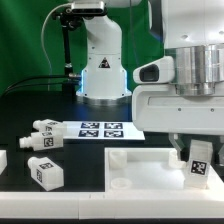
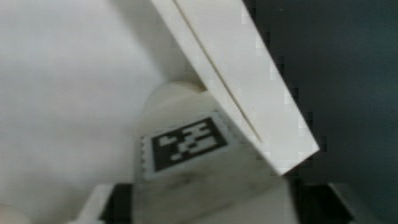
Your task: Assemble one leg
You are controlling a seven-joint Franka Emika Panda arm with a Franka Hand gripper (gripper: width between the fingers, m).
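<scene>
My gripper (image 1: pixel 196 152) is closing on a small white leg (image 1: pixel 199 167) with a black-and-white tag. The leg stands upright at the corner of the large white panel (image 1: pixel 140 172) on the exterior view's right. In the wrist view the leg (image 2: pixel 192 142) sits between my two dark fingers (image 2: pixel 111 205), pressed against the panel's raised rim (image 2: pixel 240 80). I cannot tell whether the leg's lower end is seated in the panel. Three more legs (image 1: pixel 47 128) (image 1: pixel 43 170) lie on the black table at the exterior view's left.
The marker board (image 1: pixel 100 129) lies flat behind the panel. The arm's white base (image 1: pixel 103 70) stands at the back. Another white part (image 1: pixel 3 160) shows at the exterior view's left edge. A green backdrop closes the rear.
</scene>
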